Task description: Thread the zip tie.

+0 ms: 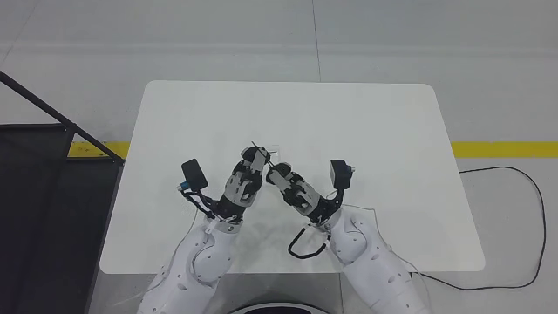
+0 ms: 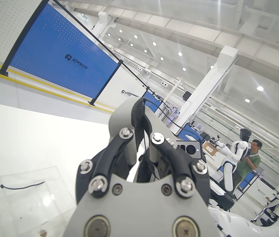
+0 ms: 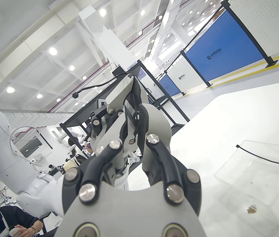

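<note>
Both grippers meet above the front middle of the white table (image 1: 366,122). My left gripper (image 1: 255,160) is shut, and a thin black zip tie (image 2: 144,136) runs between its pads in the left wrist view. My right gripper (image 1: 280,174) is still closing on the zip tie (image 3: 97,85). In the right wrist view the tie's free end curves away from the fingertips and ends in a small square head. From above, the tie (image 1: 264,149) shows as thin black strands poking out where the two grippers touch.
A clear tray (image 3: 265,181) lies on the table with a spare black zip tie (image 3: 262,157) and a small brown scrap (image 3: 251,208) in it; the same tray (image 2: 31,203) and spare tie (image 2: 22,186) appear beside the left gripper. A black screen (image 1: 35,201) stands left of the table.
</note>
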You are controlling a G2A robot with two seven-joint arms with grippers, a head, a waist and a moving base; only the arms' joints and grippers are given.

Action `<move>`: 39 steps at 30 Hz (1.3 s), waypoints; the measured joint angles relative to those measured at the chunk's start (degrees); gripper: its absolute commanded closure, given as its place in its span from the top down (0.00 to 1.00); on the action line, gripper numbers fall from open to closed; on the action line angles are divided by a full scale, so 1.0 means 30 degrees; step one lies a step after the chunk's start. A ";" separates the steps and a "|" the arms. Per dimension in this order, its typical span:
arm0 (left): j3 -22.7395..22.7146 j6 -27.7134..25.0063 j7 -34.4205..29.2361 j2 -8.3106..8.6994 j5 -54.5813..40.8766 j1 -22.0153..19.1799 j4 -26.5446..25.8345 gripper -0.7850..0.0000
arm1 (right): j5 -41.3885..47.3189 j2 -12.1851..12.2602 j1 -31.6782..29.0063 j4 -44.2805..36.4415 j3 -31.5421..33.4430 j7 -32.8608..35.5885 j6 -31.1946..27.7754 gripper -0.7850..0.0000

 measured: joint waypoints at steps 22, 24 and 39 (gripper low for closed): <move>-0.0151 -0.0212 -0.0093 -0.0086 0.0082 0.0033 0.0094 0.00 | 0.0050 0.0106 0.0090 0.0060 -0.0170 -0.0324 0.0000 0.22; -0.0158 -0.0218 -0.0097 -0.0094 0.0093 0.0043 0.0091 0.00 | 0.0066 0.0128 0.0081 0.0020 -0.0171 -0.0350 0.0000 0.22; -0.0218 -0.0361 -0.0082 -0.0147 0.0132 0.0123 0.0076 0.00 | -0.0035 0.0233 0.0069 -0.0053 -0.0244 -0.0488 0.0000 0.00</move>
